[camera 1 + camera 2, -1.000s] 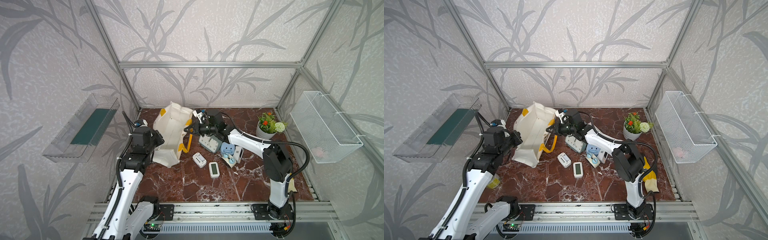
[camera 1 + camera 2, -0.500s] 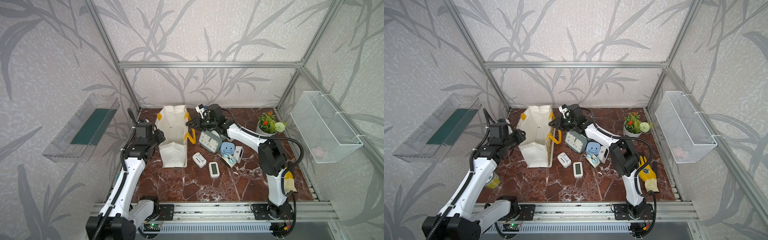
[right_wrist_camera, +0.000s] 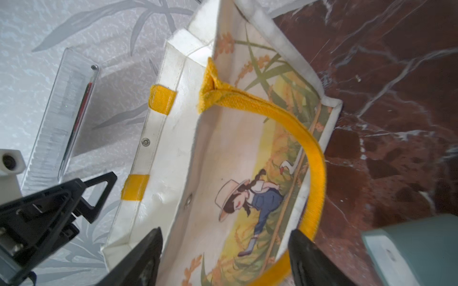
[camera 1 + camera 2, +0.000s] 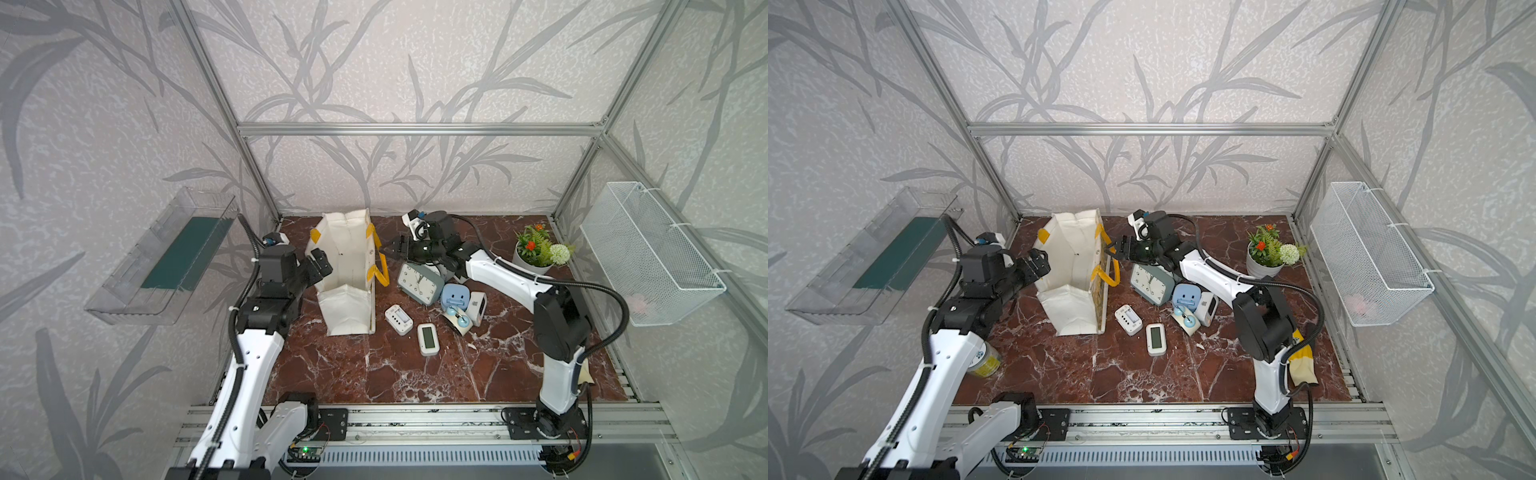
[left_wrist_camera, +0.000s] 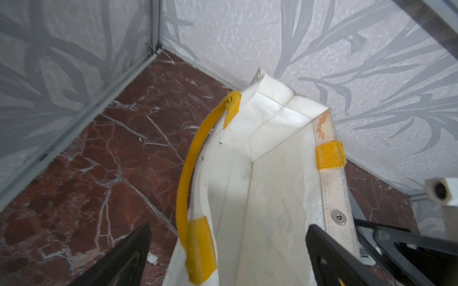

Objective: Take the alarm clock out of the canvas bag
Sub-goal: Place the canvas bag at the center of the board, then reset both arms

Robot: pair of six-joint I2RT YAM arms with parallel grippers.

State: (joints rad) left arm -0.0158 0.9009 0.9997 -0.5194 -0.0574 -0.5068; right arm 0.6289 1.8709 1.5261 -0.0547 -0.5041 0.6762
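Observation:
The canvas bag (image 4: 349, 266) (image 4: 1073, 266) stands upright on the marble table with its mouth open. In the left wrist view the inside of the bag (image 5: 267, 198) shows only bare cloth. A teal analog alarm clock (image 4: 419, 283) (image 4: 1150, 282) leans on the table just right of the bag, outside it. My left gripper (image 4: 319, 266) (image 5: 229, 230) is open, its fingers standing either side of the bag's left rim and yellow handle. At the printed right wall of the bag (image 3: 223, 148), my right gripper (image 4: 392, 249) (image 3: 226, 231) is open beside the other handle, above the clock (image 3: 416, 247).
A blue clock (image 4: 455, 296) and two white digital clocks (image 4: 398, 319) (image 4: 428, 338) lie right of the bag. A potted plant (image 4: 536, 251) stands at the back right. A wire basket (image 4: 648, 266) and a clear shelf (image 4: 166, 262) hang on the side walls. A can (image 4: 984, 361) sits under my left arm.
The bag has gone from tilted and held by both grippers to standing upright on the table. Both grippers have opened and let go of it.

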